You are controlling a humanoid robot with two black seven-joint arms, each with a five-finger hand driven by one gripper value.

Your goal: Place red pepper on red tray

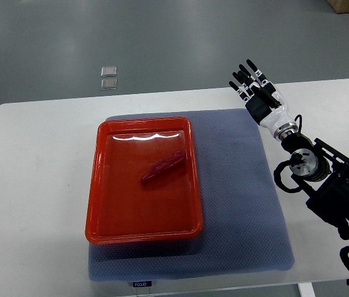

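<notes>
Top view | glossy red tray (100,185) holds tapered red pepper (163,166) | mesh mat (242,204)

- One red pepper (163,166), lying inside the tray.
- One red tray (98,185), rectangular, resting on the mat.
- One grey-blue mat (242,204) spread across the counter.
- One white counter (35,179).
- One robot hand (256,90), the right, fingers spread and empty.
- Two small clear square objects (109,77) on the floor beyond the counter, one just behind the other.
</notes>
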